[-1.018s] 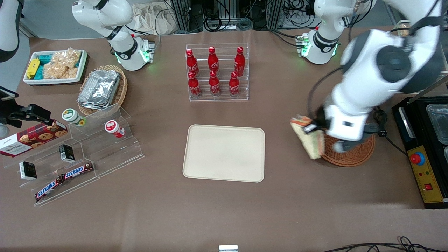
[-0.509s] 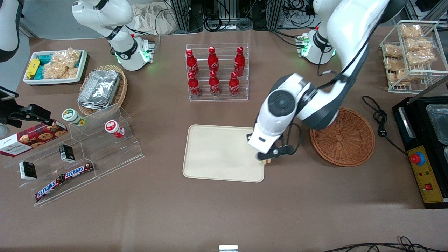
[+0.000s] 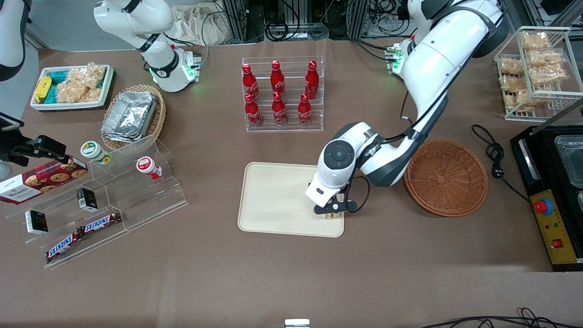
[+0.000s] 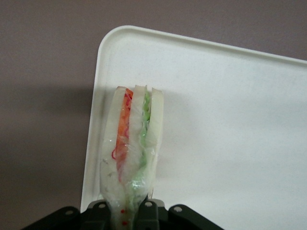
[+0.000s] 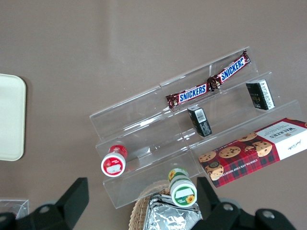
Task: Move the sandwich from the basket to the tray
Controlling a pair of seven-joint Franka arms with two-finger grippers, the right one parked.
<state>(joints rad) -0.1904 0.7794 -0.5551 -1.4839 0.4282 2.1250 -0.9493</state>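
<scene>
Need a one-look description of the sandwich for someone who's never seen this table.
Find the cream tray at the table's middle, nearer the front camera than the cola bottle rack. At the tray corner closest to the round brown basket, the gripper holds the sandwich just above it. It's the only wrapped wedge of pale bread showing red, orange and green filling.

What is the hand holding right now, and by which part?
The hand grips the sandwich by its narrow wrapped end, above the tray corner.

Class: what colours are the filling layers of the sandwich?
Orange-red and green, in the sandwich; left wrist view.
</scene>
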